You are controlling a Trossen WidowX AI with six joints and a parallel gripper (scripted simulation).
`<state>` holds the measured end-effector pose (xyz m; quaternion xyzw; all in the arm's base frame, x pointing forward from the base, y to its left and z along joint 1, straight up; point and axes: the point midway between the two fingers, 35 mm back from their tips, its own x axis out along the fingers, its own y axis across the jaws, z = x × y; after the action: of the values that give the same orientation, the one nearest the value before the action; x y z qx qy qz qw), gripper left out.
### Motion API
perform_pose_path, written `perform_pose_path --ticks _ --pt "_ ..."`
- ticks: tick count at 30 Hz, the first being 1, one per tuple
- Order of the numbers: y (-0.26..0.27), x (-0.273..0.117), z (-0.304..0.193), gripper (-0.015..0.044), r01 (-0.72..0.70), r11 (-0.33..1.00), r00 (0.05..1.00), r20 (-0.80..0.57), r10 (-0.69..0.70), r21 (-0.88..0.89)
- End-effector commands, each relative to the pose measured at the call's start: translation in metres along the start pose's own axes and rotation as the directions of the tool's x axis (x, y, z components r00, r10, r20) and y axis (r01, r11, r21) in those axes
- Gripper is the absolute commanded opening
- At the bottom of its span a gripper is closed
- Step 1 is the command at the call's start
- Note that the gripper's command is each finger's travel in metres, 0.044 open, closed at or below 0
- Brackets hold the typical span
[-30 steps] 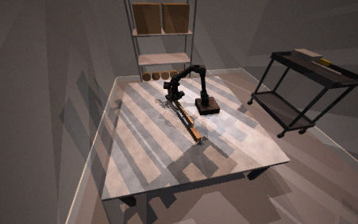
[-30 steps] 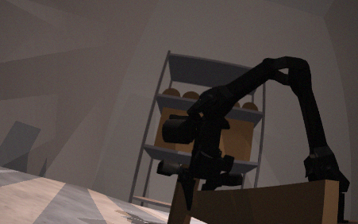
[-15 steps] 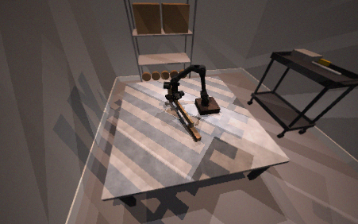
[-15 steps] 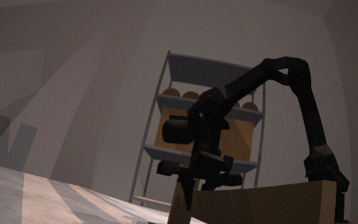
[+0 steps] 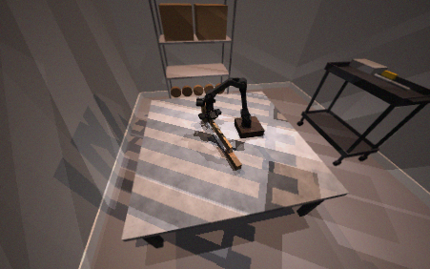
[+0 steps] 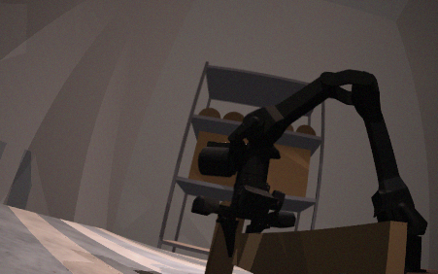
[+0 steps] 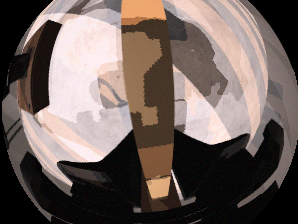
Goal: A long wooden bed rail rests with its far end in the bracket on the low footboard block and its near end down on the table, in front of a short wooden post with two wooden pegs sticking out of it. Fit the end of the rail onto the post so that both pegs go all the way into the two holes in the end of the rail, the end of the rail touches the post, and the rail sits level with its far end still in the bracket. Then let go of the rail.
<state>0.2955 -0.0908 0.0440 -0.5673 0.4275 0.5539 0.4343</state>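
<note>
Wrist view, fisheye, circular field bounded in black.

Rail (image 7: 148,90): one long wooden piece, seen lengthwise, running from the bottom centre of the field up to the top edge. Its surface was marked in bands of lighter and darker brown, and its lower end was the palest part.

Gripper (image 7: 158,196): recorded at the bottom of the field as dark shapes on both sides of the rail's lower end; it was closed on the rail.

Table (image 7: 80,70): a pale, mottled surface was seen behind the rail, crossed by grey and brownish stripes and patches of shadow.

One dark brown curved band was noted at the left edge; its identity could not be told.
</note>
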Motion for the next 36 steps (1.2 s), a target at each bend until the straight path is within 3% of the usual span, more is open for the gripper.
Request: perform_pose_path --ticks 1,11,28,36 --pt "-0.002 -0.003 -0.004 0.0000 0.009 1.000 1.000 -0.011 -0.009 -0.003" --pt "-0.002 -0.003 -0.006 0.0000 0.009 1.000 1.000 -0.011 -0.009 -0.003" --pt "0.000 0.000 -0.003 0.0440 0.000 1.000 1.000 -0.001 0.000 0.000" --pt "0.000 -0.007 0.004 0.0440 0.002 1.000 1.000 -0.002 -0.002 0.000"
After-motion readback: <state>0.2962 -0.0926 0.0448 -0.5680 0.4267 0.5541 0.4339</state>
